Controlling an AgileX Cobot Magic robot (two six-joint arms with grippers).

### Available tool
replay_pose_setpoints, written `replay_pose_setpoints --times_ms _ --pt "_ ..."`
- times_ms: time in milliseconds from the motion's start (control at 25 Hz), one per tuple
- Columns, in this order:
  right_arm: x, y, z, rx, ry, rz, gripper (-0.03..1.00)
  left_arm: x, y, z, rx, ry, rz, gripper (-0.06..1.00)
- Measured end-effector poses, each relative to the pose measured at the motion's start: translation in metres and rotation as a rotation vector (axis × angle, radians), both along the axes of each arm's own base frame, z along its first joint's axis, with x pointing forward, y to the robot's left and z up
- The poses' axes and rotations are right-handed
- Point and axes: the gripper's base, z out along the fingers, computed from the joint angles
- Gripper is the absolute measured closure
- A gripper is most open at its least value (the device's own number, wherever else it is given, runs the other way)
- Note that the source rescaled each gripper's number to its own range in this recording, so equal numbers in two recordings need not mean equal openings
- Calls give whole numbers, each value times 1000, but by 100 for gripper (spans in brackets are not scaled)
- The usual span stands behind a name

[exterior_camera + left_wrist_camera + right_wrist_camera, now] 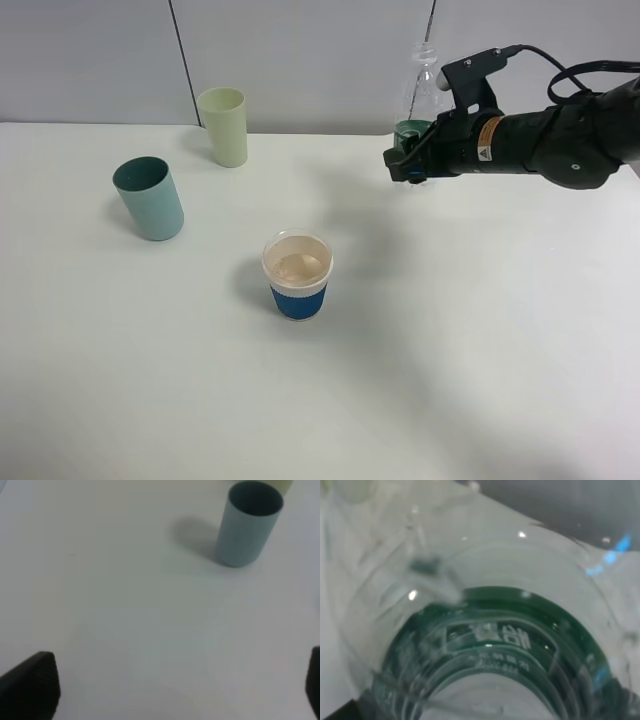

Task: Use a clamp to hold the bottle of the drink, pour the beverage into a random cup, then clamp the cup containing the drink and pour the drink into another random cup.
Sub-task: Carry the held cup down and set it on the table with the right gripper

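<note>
Grey panelled wall [300, 50] behind a wide white desk [450, 380]. Black right clamp [412, 160], fingers clamped on upright clear plastic green-labelled bottle [426, 85], near desk's far edge. Left gripper [180, 677] fingers apart. Plain teal tumbler [150, 200] toward left edge; blue-sleeved paper cup [298, 275] mid-desk.

The clear, green-banded bottle [424, 92] is held upright in the closed clamp [406, 162] at the far right; the blue-sleeved paper cup [297, 278] is stood upright mid-table; the teal tumbler [148, 200] is set well to its left.

Lab-like robot test bench: plain white table [480, 380], grey panelled wall [300, 60] behind.
</note>
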Motion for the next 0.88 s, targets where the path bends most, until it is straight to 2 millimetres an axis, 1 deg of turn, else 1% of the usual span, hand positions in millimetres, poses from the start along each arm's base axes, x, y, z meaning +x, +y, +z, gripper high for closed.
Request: replay_pose_setpoints --times_ms 200,360,760,880 --pt "8 -4 -20 70 -6 23 97 0 0 0 0 0 0 -6" --pt "11 -2 -34 111 -44 64 97 0 0 0 0 0 0 -6" --pt "12 1 -66 3 -96 164 97 0 0 0 0 0 0 -6" --pt "11 2 -74 2 -95 179 97 0 0 0 0 0 0 -6"
